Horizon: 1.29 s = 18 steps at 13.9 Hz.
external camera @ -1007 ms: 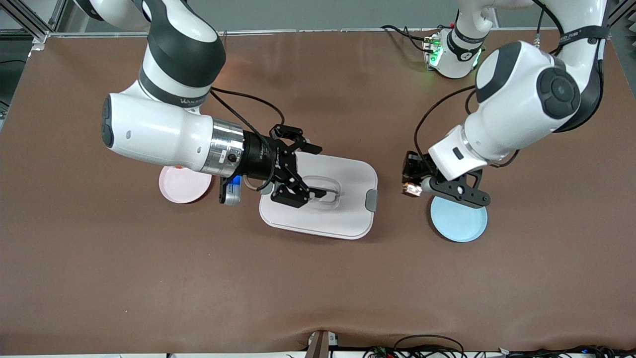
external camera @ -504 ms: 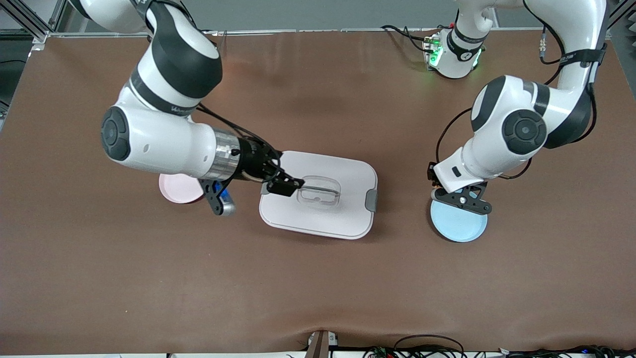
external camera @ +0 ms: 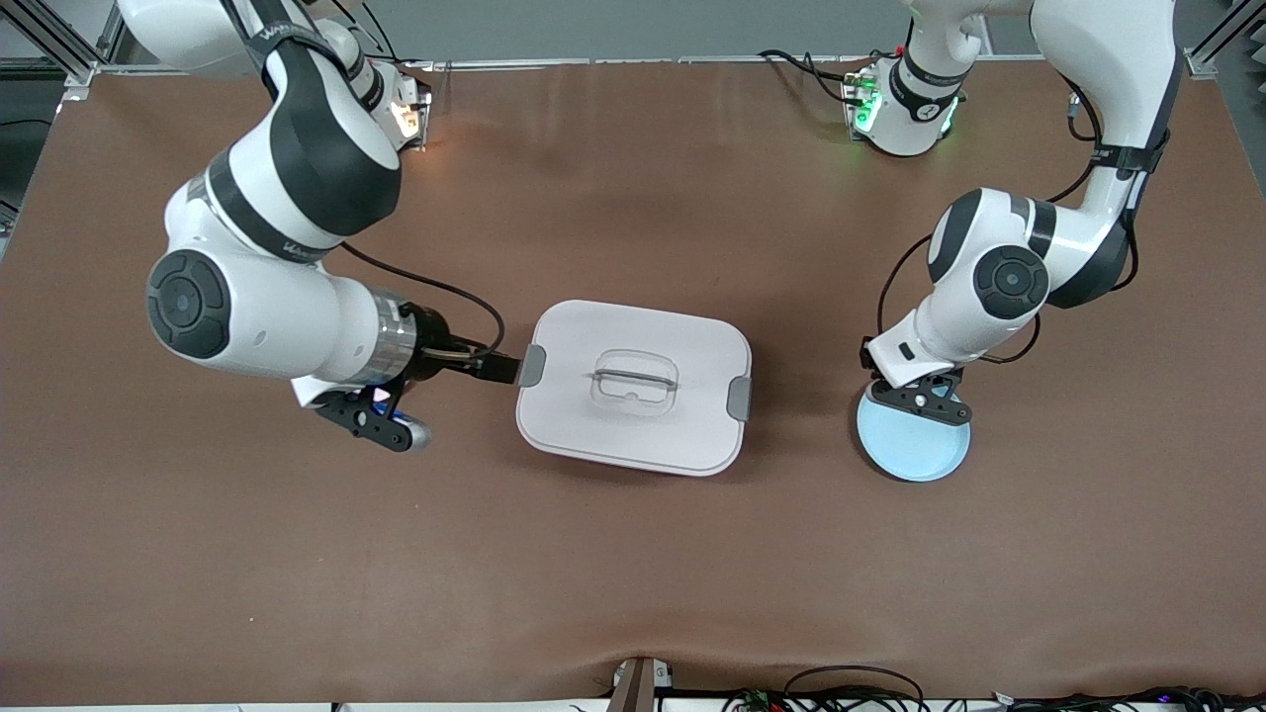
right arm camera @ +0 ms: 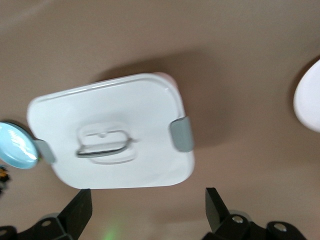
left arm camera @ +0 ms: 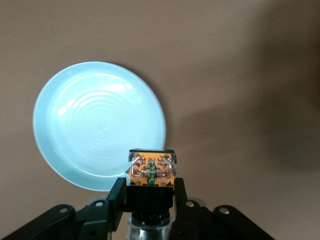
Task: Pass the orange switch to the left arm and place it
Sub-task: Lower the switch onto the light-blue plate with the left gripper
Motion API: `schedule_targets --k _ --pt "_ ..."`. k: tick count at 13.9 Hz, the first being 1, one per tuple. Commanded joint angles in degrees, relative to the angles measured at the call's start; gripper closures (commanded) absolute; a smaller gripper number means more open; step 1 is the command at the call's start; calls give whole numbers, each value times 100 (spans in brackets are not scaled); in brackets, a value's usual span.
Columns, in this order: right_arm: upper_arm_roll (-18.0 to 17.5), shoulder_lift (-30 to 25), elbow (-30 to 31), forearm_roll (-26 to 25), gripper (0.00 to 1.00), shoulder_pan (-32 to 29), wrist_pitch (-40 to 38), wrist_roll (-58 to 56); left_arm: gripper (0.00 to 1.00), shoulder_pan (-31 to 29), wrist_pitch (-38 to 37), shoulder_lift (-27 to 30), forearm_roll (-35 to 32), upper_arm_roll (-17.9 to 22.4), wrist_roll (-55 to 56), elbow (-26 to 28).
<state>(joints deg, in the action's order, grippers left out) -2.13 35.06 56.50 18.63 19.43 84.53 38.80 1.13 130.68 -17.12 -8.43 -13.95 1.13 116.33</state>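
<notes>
Orange switch held above the blue plate.
The left hand point(left arm camera: 150, 197), clamped on the switch point(left arm camera: 151, 168), hangs over the blue plate point(external camera: 912, 447) toward the left arm's end of the counter point(external camera: 633, 574). The right hand point(right arm camera: 147, 207), fingers apart, is beside the mid-counter box point(external camera: 633, 386).

Two large white robot arms with black joints are in view, the right arm point(external camera: 267, 307) and the left arm point(external camera: 999, 287). One large white rounded-rectangle plastic box point(external camera: 633, 386) sits on the one brown worktop point(external camera: 633, 574), with two grey side latches point(external camera: 740, 398) and one clear recessed handle point(external camera: 634, 379). One round light-blue plate point(external camera: 915, 450) shows, one white plate edge point(right arm camera: 307, 97), and one tiny black-and-orange switch point(left arm camera: 151, 169).
</notes>
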Motion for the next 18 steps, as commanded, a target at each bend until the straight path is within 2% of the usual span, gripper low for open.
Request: schedule_targets --k 1,3,7,10,15,16,18 --pt "-68 -52 28 -613 0 -228 -427 -1178 100 -297 676 43 -291 -37 -69 486" --pt "-68 -113 36 -904 0 -491 -848 -1891 100 -324 809 -98 -326 -37 -69 469" --pt "-77 -210 45 -1923 0 -817 -1491 -3051 100 -596 1564 -510 -580 -20 -86 460" --pt "-68 -324 45 -1986 0 -1142 -1711 -3502 100 -729 1961 -801 -625 7 -86 416" --pt "-68 -614 36 -1986 0 -1546 -1879 -3538 100 -861 2216 -1047 -625 16 -86 381" --pt "-60 -667 36 -2004 0 -1591 -1870 -3538 90 -878 2216 -1056 -625 16 -60 372" --pt "-77 -694 36 -2004 0 -1731 -1844 -3538 14 -939 2216 -1065 -625 16 -42 364"
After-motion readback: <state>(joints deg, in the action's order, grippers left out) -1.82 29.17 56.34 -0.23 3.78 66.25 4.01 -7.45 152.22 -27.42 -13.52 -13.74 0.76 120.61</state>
